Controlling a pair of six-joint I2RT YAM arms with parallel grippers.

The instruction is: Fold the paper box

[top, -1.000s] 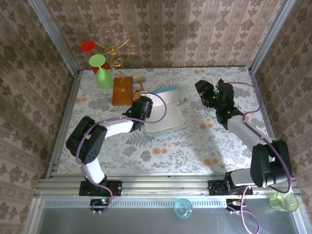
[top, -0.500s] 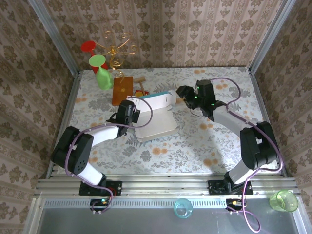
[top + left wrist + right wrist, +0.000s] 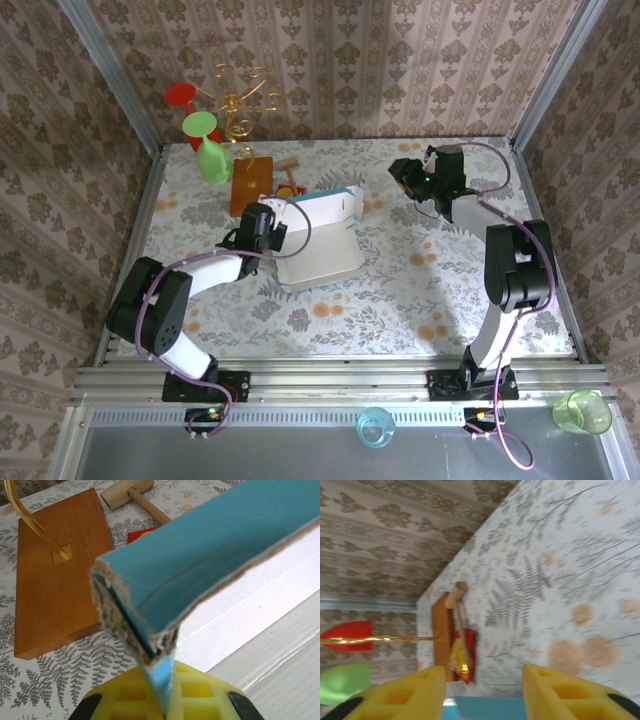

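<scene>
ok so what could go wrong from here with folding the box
The left tool pinches a frayed corner of the paper box; pulling may tear it or let it slip.
The right tool is open and apart from the box, so the one-sided hold may drag it instead of folding.
The wooden board lies close beside that corner and could get bumped.
</scene>
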